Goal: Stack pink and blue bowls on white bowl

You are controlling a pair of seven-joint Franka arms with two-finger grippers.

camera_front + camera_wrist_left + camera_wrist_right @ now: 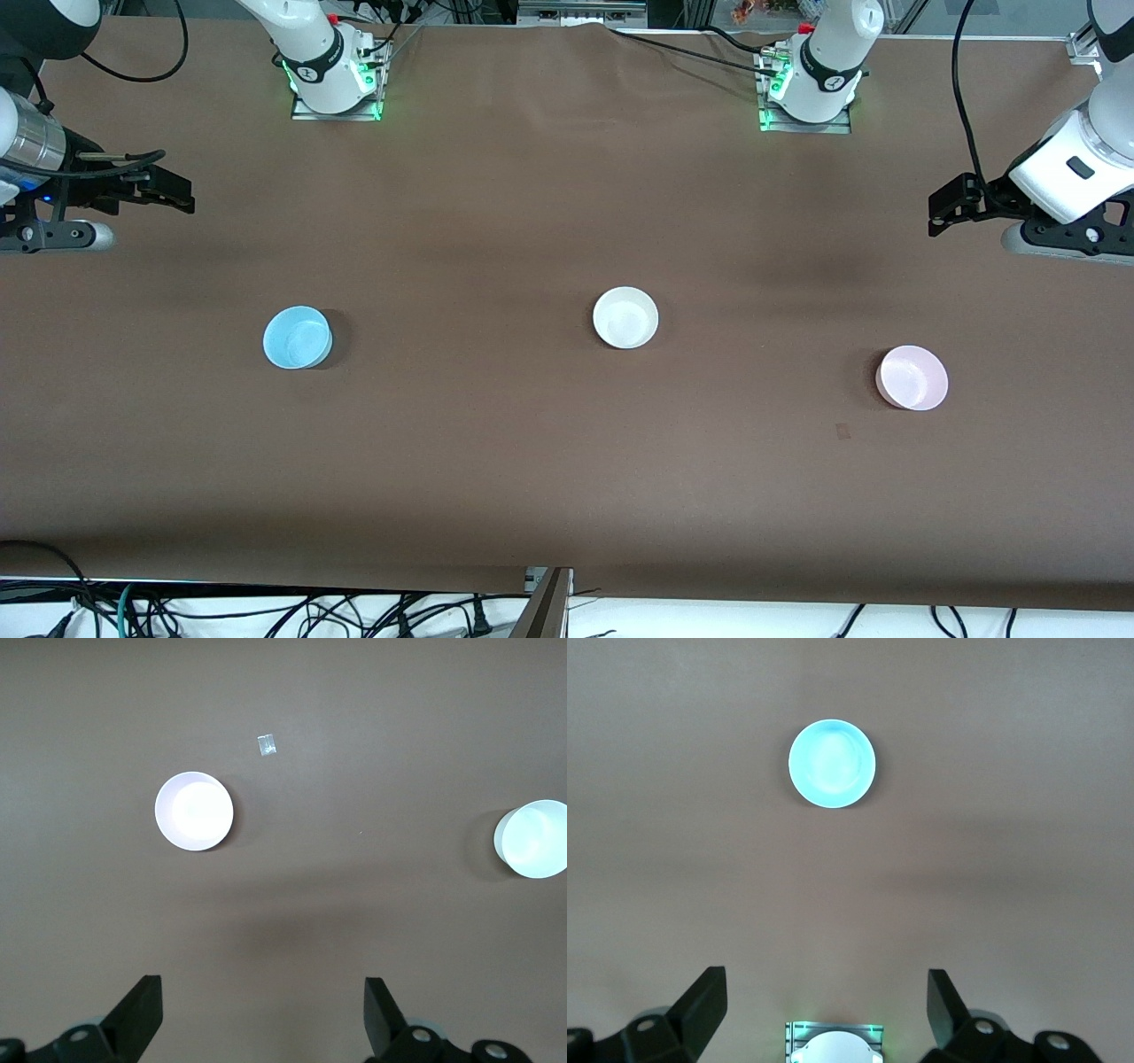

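We see a matt brown cloth-like cover on the table. The blue bowl, white bowl and pink bowl look like smooth, faintly glossy plastic.

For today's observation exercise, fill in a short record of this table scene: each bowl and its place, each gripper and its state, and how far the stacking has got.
white bowl: upright, mid-table, nothing in it
blue bowl: upright, toward the right arm's end, apart from the others
pink bowl: upright, toward the left arm's end, nearest the front camera
left gripper: open, holding nothing, up at its end of the table
right gripper: open, holding nothing, up at its end
small scrap: on the brown table, beside the pink bowl
stacking: not begun
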